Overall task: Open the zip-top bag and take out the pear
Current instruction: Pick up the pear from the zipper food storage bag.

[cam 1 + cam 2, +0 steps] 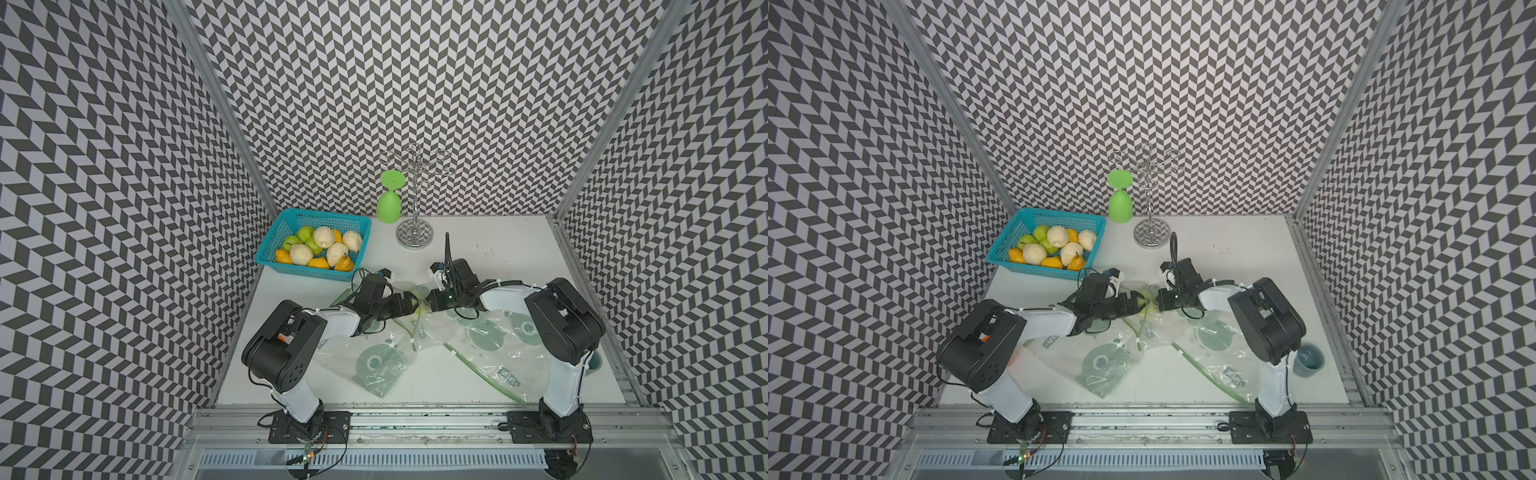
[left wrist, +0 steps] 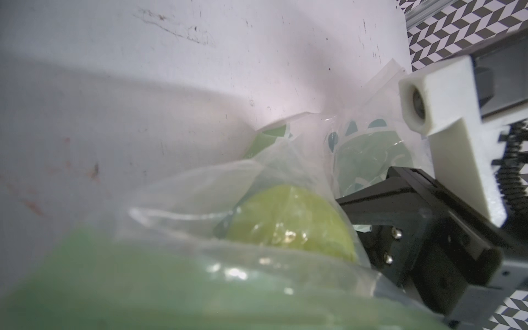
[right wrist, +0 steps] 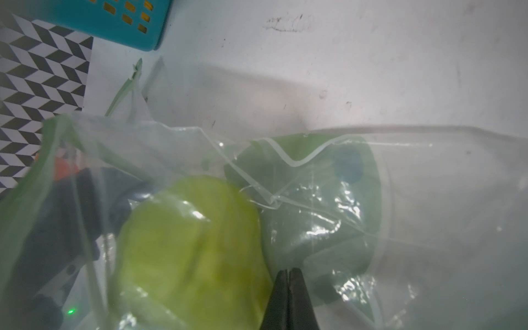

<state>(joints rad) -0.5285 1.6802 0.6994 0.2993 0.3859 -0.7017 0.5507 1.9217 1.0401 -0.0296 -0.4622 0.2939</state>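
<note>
Right wrist view: a green pear (image 3: pixel 191 251) sits inside the clear zip-top bag (image 3: pixel 371 200), tight beside the right gripper (image 3: pixel 288 274).

Both top views put that bag near the middle of the frame, between the two arms' tips and below right of the teal basket (image 1: pixel 303 272). The right gripper's jaws are pressed together, seemingly on a fold of bag film. From here I cannot tell whether the left gripper stands apart or together. The film looks thin, limp and slick, likely to crumple and slide, so the green zip strip (image 3: pixel 45 148) at the mouth seems the firmer place to pinch. The pear looks light, smooth and apt to roll, and is best gripped across its widest part.
</note>
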